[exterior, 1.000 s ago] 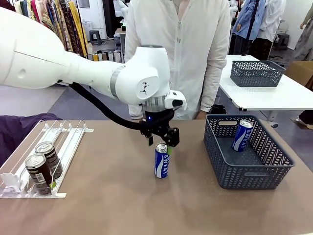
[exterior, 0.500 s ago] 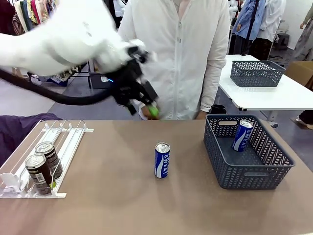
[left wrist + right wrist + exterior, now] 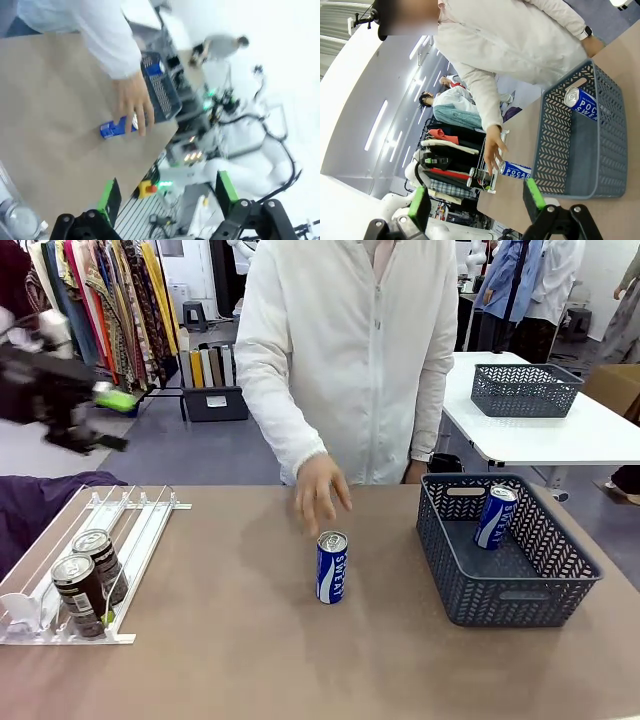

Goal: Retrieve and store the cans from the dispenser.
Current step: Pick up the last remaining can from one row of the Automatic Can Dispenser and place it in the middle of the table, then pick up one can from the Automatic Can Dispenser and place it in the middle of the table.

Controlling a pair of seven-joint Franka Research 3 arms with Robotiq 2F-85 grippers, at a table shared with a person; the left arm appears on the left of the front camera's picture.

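One blue can stands upright mid-table, and a person's hand hovers just behind its top. A second blue can leans inside the dark grey basket. Two dark cans sit at the low end of the white dispenser on the left. My left gripper is blurred, high above the table's left side, far from the cans. In the left wrist view it is open and empty, with the blue can under the hand. My right gripper is open and empty, off the table.
A second grey basket sits on a white table at the back right. In the right wrist view the basket holds its can, and the standing can is beside the hand.
My left gripper let go of the blue can and swung up and away to the far left. The person's hand has come down toward the standing can.
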